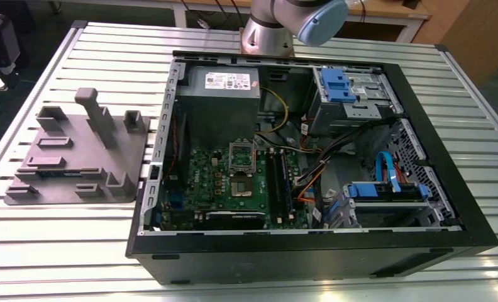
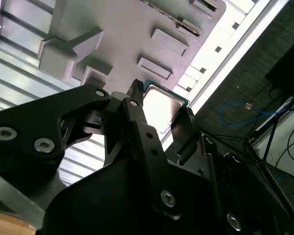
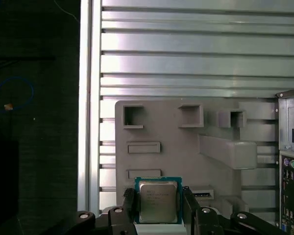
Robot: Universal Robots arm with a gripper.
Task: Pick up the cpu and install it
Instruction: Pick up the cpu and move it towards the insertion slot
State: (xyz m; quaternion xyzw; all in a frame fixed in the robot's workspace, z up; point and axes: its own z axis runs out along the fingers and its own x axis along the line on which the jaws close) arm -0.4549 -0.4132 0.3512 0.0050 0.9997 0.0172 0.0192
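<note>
While the gripper (image 3: 159, 203) is clamped on the cpu (image 3: 158, 198), held by opposite edges between its fingers (image 3: 129, 199) with the grey fixture tray (image 3: 186, 147) beyond them, a good carry probably means keeping it level, grip firm.

There is one cpu (image 3: 158, 201), one end effector (image 2: 159, 110), one grey holder tray (image 1: 73, 157), one computer case (image 1: 316, 248), two blue drive brackets (image 1: 336, 82) (image 1: 383, 190), one surface (image 1: 65, 251).

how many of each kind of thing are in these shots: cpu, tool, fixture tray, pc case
cpu, held in the tool: 1
tool: 1
grey fixture tray: 1
pc case: 1
total: 4
</note>
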